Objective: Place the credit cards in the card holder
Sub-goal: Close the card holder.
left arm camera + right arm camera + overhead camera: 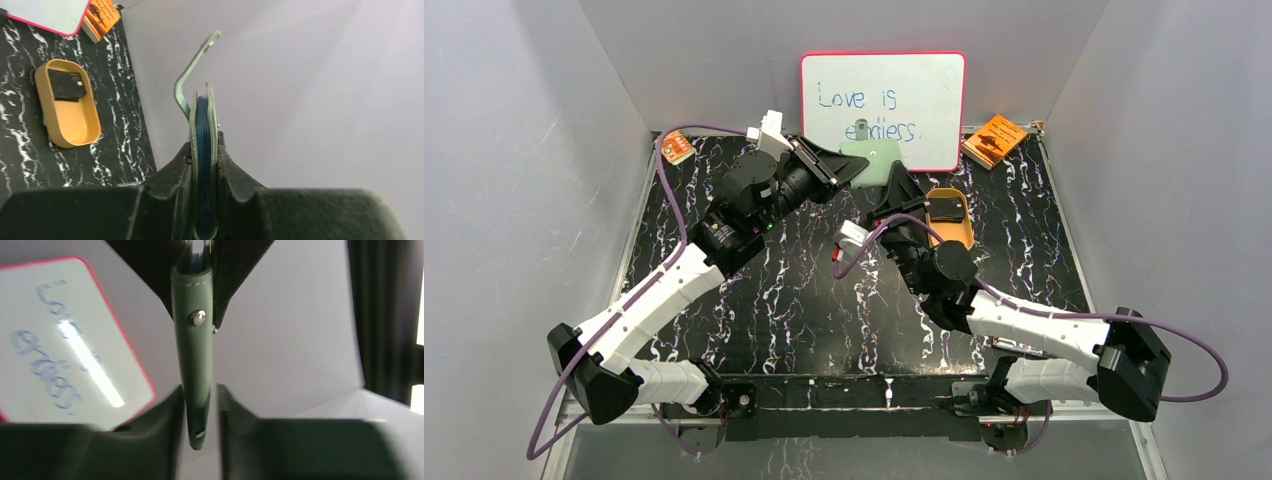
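Note:
My left gripper is shut on the grey-green card holder, held up off the table at the back. In the left wrist view the holder stands edge-on, with several dark blue credit cards inside and its flap bent open. My right gripper is at the holder's near right edge. The flap lies clear of both its fingers, and the jaws stand slightly apart. One more dark card lies in the tan oval tray.
A pink-rimmed whiteboard leans on the back wall just behind the holder. An orange booklet lies at the back right and a small orange item at the back left. Grey walls enclose the marbled table.

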{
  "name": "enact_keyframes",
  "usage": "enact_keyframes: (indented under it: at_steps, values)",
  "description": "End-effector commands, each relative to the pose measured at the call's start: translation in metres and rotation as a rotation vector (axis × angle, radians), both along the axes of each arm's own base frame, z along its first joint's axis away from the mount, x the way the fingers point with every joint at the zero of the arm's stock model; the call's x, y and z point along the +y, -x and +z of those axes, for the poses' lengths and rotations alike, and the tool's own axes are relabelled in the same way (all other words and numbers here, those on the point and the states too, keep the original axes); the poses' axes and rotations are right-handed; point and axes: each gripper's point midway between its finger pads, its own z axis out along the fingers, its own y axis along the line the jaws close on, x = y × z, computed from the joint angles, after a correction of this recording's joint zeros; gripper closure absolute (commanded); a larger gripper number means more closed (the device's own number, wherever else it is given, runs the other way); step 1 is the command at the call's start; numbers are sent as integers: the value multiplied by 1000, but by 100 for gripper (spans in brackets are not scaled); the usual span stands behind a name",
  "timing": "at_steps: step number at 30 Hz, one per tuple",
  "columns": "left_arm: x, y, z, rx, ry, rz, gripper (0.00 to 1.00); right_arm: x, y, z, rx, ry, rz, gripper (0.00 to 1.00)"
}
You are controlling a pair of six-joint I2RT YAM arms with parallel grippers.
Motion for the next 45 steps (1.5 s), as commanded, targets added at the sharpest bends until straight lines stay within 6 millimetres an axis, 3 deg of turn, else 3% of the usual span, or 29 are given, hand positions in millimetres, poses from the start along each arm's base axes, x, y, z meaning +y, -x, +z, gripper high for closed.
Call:
enact_keyframes:
  at_steps: [1, 2, 3, 5, 11, 14, 16, 19, 22, 27, 31, 35, 40, 42, 45]
  values:
    - [21, 3, 17, -63, -30, 49, 100, -1, 6, 28, 77, -127, 64, 42]
    - [29, 0, 17, -69, -45, 76, 100, 5, 8, 22, 128, -118, 92, 12]
    - [37, -2, 17, -75, -65, 103, 100, 11, 10, 15, 190, -103, 127, 3]
    - [61, -5, 14, -90, -130, 175, 100, 24, 17, 3, 331, -93, 216, 1]
    - [142, -1, 4, -170, -439, 413, 100, 63, 26, -1, 758, -412, 396, 1]
    - [163, 8, -15, -183, -612, 423, 100, 74, -2, -16, 1036, -585, 406, 1]
    - [167, 16, -31, -168, -698, 381, 100, 68, -23, -1, 1188, -749, 501, 1]
    - [160, 31, -57, -144, -761, 259, 100, 38, -46, 16, 1277, -949, 598, 1]
    - [132, 47, -66, -177, -717, 71, 100, 25, -46, 11, 1372, -1039, 663, 1]
    - [79, 82, -78, -222, -624, -296, 100, 8, -24, -5, 1428, -1068, 656, 1]
    - [56, 102, -84, -245, -523, -459, 100, -19, -2, -7, 1337, -1072, 600, 1]
    - [37, 111, -92, -246, -464, -593, 100, -23, 31, -13, 1402, -1002, 621, 1]
    - [29, 118, -108, -252, -409, -685, 100, -31, 57, -17, 1429, -903, 617, 2]
    - [32, 120, -120, -259, -419, -697, 100, -33, 63, -26, 1443, -876, 602, 1]
    - [32, 129, -120, -289, -385, -738, 100, -30, 71, -41, 1508, -838, 597, 4]
